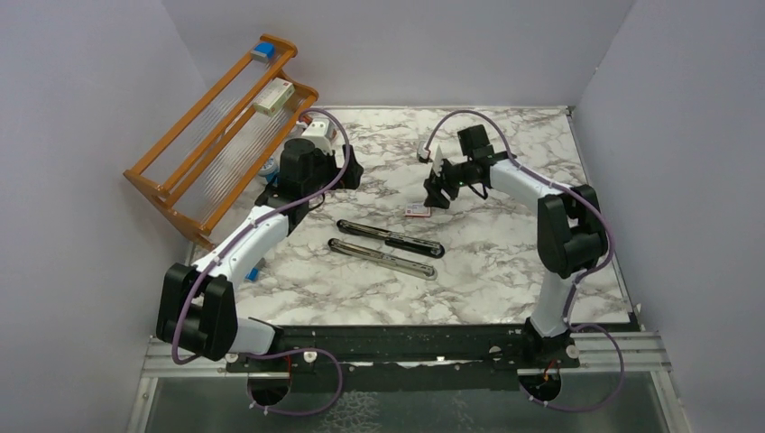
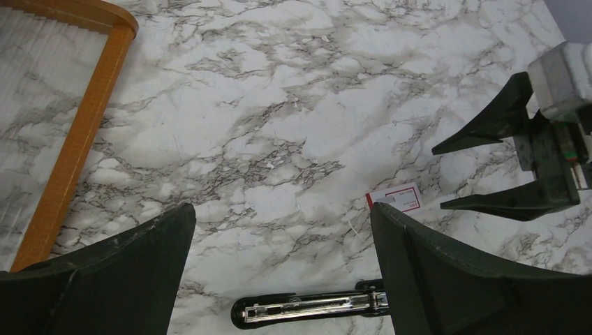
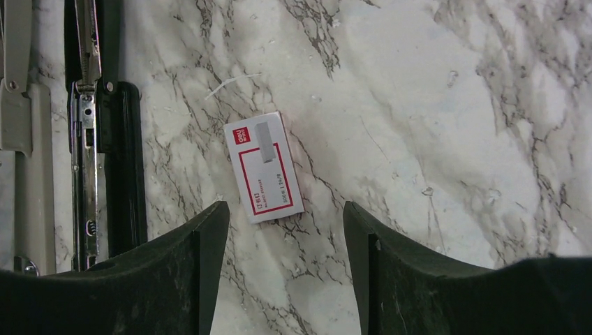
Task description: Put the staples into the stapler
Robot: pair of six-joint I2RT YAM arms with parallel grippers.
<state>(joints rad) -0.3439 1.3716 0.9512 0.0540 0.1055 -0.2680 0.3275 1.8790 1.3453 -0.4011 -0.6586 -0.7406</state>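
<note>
Stapler (image 1: 388, 237): slim, black, swung open flat mid-surface (image 1: 505, 271), silver rail (image 3: 85, 174) exposed, facing up. Staples packet (image 3: 264, 167): small, red-and-white, flat, label up, just behind stapler's right half, not touching.

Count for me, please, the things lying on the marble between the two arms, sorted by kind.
black stapler: 1
grey stapler-like tool: 1
red-and-white staple packet: 1
Total: 3

White-and-black jointed arms (image 1: 257, 236), looping purple cables (image 1: 463, 113), matte black wedge-shaped fingers (image 3: 174, 279)
</note>
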